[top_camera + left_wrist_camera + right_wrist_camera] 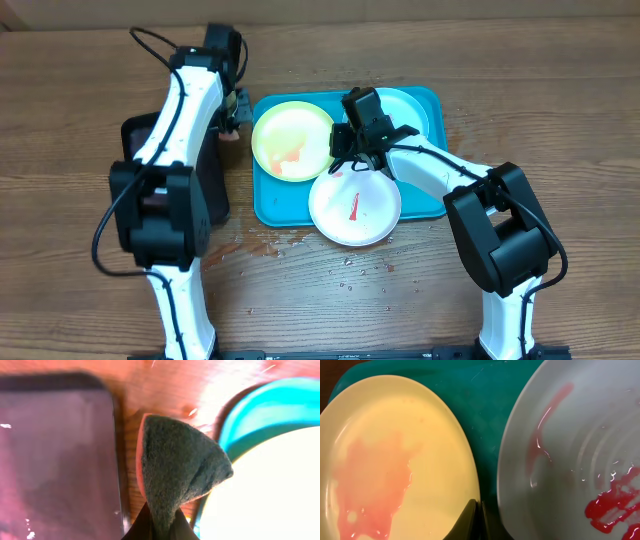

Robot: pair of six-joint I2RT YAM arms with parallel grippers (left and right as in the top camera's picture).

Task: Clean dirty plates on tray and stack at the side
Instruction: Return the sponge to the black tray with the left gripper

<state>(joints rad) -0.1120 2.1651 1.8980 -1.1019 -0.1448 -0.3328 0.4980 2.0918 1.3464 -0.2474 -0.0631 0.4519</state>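
From above, the left gripper (pixel 235 115) hangs just off the left rim of the large turquoise plastic tray (pixel 268 205). The round yellow-green plastic plate (pixel 292 140) lies to its right, and the right arm is the nearer one. The right gripper (pixel 347 158) sits between that plate and the white round plate (pixel 355 208), with the mint plate (pixel 412 105) behind its arm.

The left wrist view shows fingers pinched tight on a dark green scouring sponge (pixel 180 465), with a black rectangular tray (pixel 55 460) alongside.

In the right wrist view the fingers are pressed together with nothing held, above the gap between the two red-smeared plates.

Wooden table (pixel 400 300): turquoise tray (pixel 270 205), black tray (pixel 213 188) side by side.
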